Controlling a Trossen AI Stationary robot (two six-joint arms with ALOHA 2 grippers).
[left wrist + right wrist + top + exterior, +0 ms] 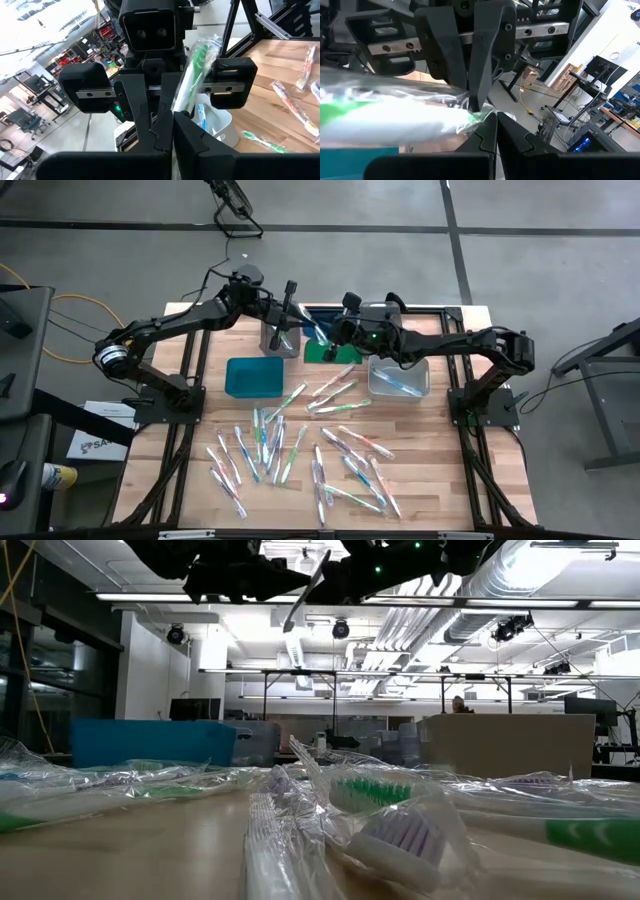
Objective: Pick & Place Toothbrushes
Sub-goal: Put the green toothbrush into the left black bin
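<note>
Wooden table on a grey floor, black frame rails along both sides, open workshop with ceiling ducts behind in the low view. Both arms reach to the table's far middle and meet nose to nose above it. Left gripper and right gripper both pinch one wrapped toothbrush, green and white in clear film; in the left wrist view it stands between the left gripper's closed fingers, and in the right wrist view the wrapper's end is clamped by the left gripper's fingers, jaws narrow on both. So the held brush hangs in the air between the two claws, seen in the low view as a thin tilted stick near the top. Below them: a teal bin left of centre, a small grey bin under the left gripper, a clear bin on the right holding one brush, and a green lid just beside a blue lid. Loose toothbrushes lie scattered across the near half of the table, dozens, all wrapped, some overlapping. Close wrapped brushes fill the low view's foreground.
</note>
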